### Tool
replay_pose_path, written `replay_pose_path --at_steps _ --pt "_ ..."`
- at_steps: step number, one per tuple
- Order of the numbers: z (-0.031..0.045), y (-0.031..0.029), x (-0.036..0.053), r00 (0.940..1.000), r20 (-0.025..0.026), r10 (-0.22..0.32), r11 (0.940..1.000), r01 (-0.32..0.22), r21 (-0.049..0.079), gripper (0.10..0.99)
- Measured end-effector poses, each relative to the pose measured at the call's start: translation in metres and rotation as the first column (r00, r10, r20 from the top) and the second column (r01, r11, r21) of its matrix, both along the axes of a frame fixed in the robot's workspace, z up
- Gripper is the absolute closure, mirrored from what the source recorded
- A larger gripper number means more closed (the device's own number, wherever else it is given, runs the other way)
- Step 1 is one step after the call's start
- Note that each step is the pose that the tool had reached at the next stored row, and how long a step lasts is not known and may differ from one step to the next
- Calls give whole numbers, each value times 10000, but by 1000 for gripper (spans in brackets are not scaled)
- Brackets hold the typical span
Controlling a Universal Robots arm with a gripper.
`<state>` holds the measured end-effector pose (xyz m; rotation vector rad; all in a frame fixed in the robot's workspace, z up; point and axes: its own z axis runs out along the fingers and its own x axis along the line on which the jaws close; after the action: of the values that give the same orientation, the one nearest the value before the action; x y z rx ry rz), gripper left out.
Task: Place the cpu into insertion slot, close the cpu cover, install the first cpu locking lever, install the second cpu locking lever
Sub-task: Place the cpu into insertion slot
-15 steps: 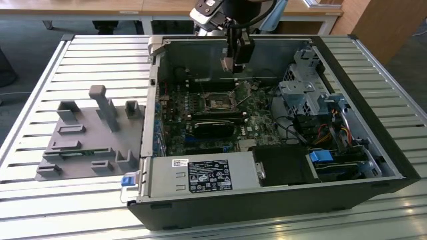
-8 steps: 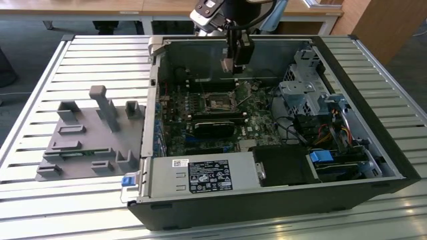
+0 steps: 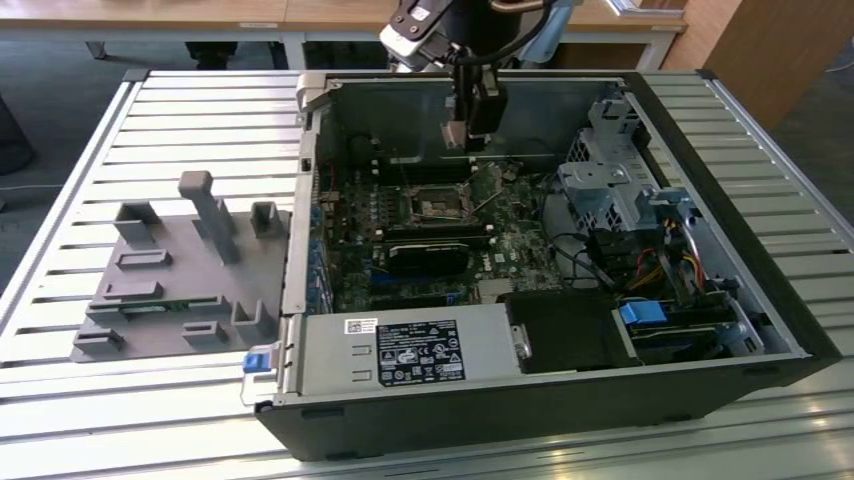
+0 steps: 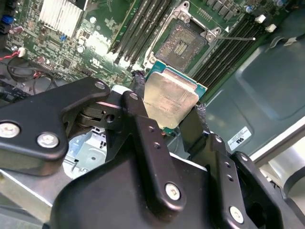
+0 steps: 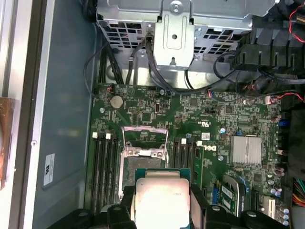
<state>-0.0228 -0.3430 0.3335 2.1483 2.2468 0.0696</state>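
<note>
Though probably light and stiff, likely fragile: cpu (image 5: 161,200) pinched by two opposite edges between jaws of the gripper (image 4: 169,98), hanging above the motherboard (image 5: 209,109). Best held by edges, clear of contacts. Farther on, insertion slot (image 5: 143,167) uncovered, chip not yet in it.

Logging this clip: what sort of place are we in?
Probably a robotics lab or workshop bench: an opened computer case lies on a slatted metal table, a grey fixture plate beside it, desks behind. The gripper holds the cpu over the motherboard.
</note>
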Motion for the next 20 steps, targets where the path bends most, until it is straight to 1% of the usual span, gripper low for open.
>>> replay_pose_path --at_steps 2,5,15,20 --pt "-25 3 -2 10000 8 0 10000 0 -31 545" --pt "-81 30 -2 10000 5 -7 10000 7 -32 545" --pt "-262 40 -5 10000 5 -13 10000 13 -33 545" --pt "-352 39 -31 10000 22 -5 10000 5 -33 545"
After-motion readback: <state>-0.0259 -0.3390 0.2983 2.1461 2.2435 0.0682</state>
